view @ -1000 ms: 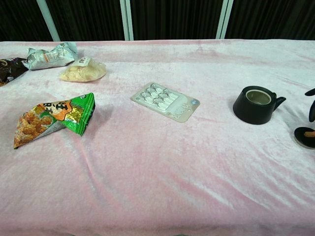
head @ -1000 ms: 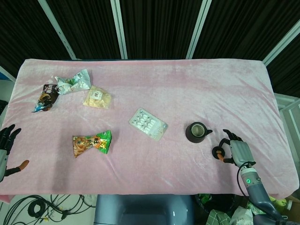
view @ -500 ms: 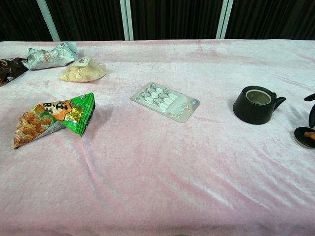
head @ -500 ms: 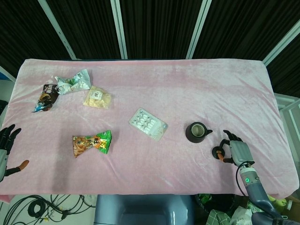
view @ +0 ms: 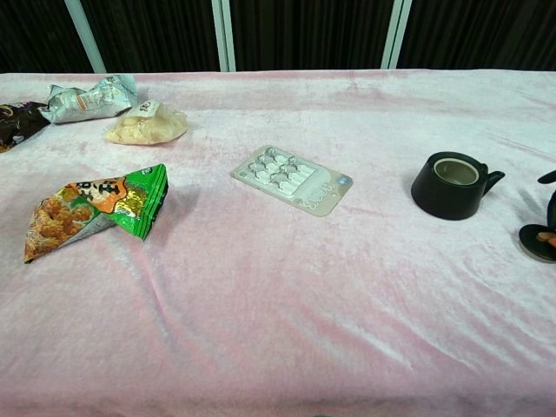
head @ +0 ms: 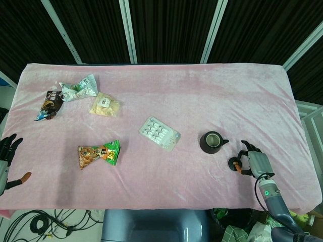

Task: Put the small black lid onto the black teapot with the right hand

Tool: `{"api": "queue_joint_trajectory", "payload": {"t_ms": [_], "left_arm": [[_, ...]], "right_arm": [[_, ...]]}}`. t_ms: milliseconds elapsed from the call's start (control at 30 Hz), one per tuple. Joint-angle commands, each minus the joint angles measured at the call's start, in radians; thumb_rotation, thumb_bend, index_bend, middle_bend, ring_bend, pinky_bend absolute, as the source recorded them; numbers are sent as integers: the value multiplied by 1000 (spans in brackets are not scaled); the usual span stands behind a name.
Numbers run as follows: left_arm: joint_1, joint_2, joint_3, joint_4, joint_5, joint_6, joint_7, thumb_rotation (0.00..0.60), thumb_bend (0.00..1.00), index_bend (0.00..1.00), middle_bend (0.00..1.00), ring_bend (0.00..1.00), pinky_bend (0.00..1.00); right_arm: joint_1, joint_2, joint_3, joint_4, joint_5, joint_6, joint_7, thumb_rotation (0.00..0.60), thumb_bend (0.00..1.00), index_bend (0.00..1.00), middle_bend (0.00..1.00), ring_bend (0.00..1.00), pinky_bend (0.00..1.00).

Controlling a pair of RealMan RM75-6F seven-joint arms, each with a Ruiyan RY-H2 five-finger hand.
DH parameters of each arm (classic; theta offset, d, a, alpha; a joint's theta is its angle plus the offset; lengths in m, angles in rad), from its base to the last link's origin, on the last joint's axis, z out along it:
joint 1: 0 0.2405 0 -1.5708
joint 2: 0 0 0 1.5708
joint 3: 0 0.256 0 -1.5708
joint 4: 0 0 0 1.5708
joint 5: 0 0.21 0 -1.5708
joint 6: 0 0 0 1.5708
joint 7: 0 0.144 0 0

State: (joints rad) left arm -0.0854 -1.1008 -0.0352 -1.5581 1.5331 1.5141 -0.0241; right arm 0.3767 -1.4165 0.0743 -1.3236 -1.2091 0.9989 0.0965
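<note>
The worktop [head: 151, 85], draped in pink cloth, is lying wide under the cameras, with broad bare stretches along its far edge and through the middle. The black teapot [head: 212, 142] is sitting open-mouthed toward the near right, its spout pointing to 3 o'clock, with free cloth on all sides of it. At about 4 o'clock from the teapot, near but apart from it, the small black lid [head: 233, 164] is lying close to the near right edge. The right hand [head: 254, 162] is reaching in over that edge, back upward, its dark fingers [head: 246, 145] fanning toward 10 o'clock and its orange-tipped thumb resting at the lid; whether it is truly gripping the lid I cannot tell. The chest view is catching only the lid [view: 539, 241] and dark fingertips at the right border.

The left hand [head: 7, 154] is hanging off the near left edge, fingers spread and grasping nothing. A blister pack [head: 159, 133] is lying at 9 o'clock from the teapot, a green snack bag [head: 99, 153] further left, and three more packets [head: 78, 88] are clustering toward the far left.
</note>
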Motion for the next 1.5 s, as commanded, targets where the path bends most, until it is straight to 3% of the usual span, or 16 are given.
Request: {"api": "queue_joint_trajectory", "payload": {"t_ms": [33, 1500], "left_arm": [[0, 0, 0, 0, 0, 0, 0, 600, 163, 88, 0, 0, 0], [-2, 1, -3, -3, -8, -4, 9, 600, 163, 88, 0, 0, 0]], "right_arm": [[-1, -2, 2, 2, -3, -2, 3, 600, 226, 568, 83, 132, 185], [21, 19, 2, -25, 10, -95, -38, 600, 226, 563, 72, 132, 185]]}}
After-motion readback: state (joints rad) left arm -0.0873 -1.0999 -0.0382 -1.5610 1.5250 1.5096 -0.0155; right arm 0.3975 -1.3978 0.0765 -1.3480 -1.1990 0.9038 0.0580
